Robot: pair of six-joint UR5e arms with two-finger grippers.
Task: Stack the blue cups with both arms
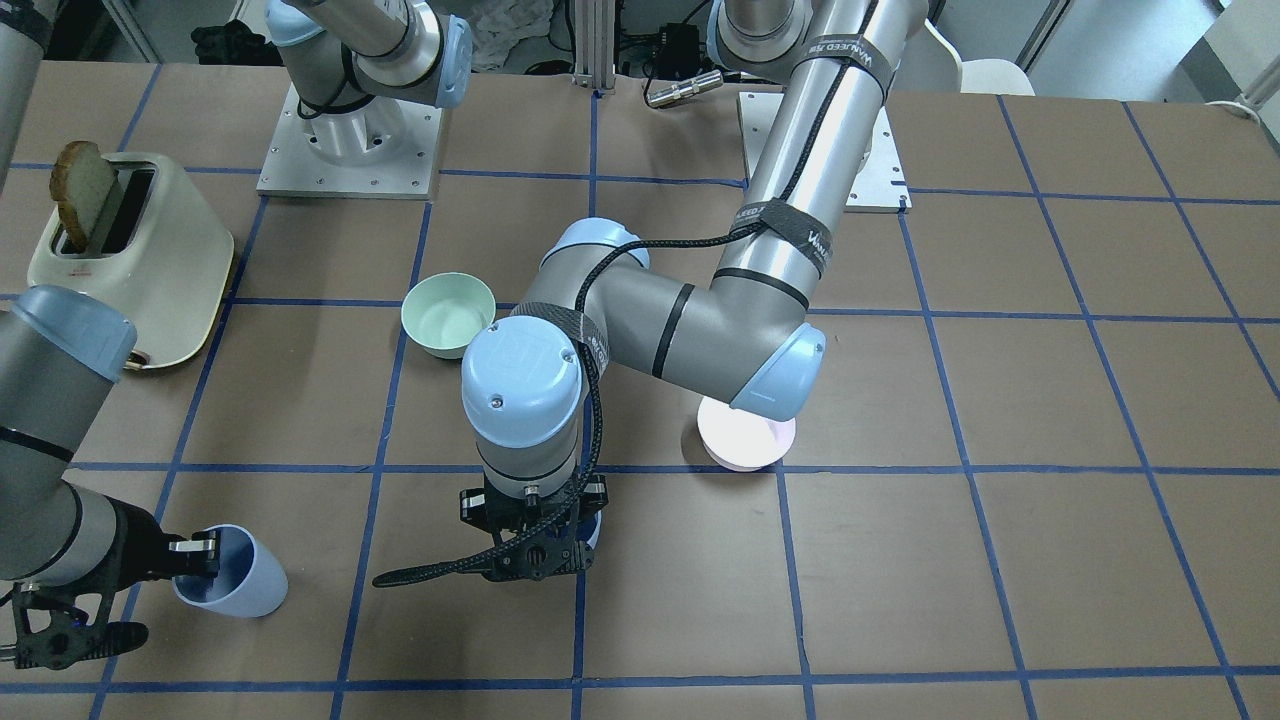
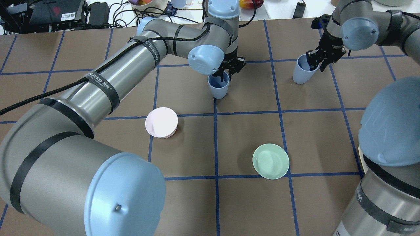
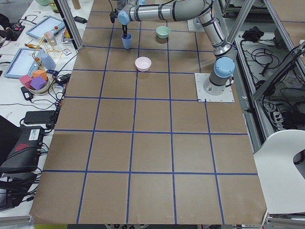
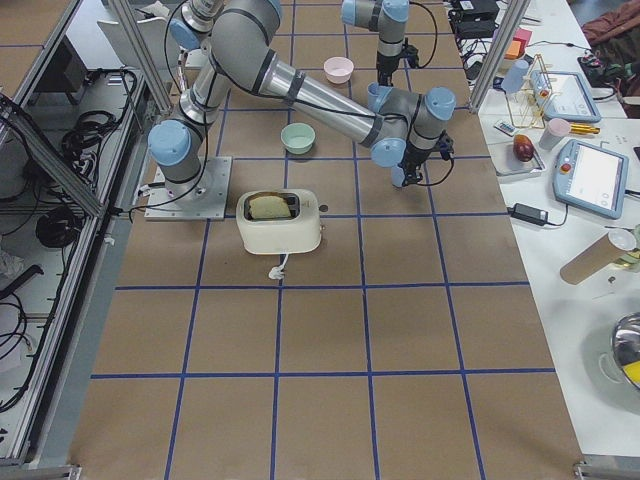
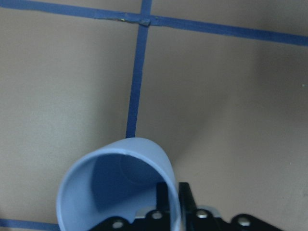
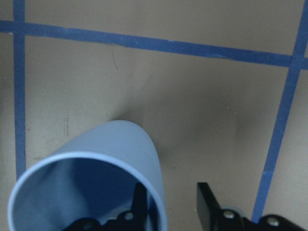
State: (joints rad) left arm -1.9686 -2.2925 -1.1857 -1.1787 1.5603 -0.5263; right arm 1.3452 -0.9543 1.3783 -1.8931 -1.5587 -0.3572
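Two blue cups stand upright on the brown table. My left gripper (image 2: 229, 69) is slightly open around the rim wall of the middle blue cup (image 2: 218, 87). The left wrist view shows that cup (image 5: 120, 163) with the gripper (image 5: 174, 202) holding one finger inside and one outside, close to the wall. In the front view this gripper (image 1: 535, 548) hides most of the cup. My right gripper (image 2: 315, 59) straddles the rim of the other blue cup (image 2: 301, 74), also seen in the front view (image 1: 240, 588). In the right wrist view the gripper (image 6: 173, 209) is open, its outer finger apart from the cup (image 6: 125, 144).
A pale pink bowl (image 2: 161, 122) sits left of the table's centre and a mint-green bowl (image 2: 270, 161) nearer the robot. In the front view the left arm's elbow overhangs the pink bowl (image 1: 745, 445). A cream toaster (image 1: 150, 270) holding a bread slice stands on the right arm's side.
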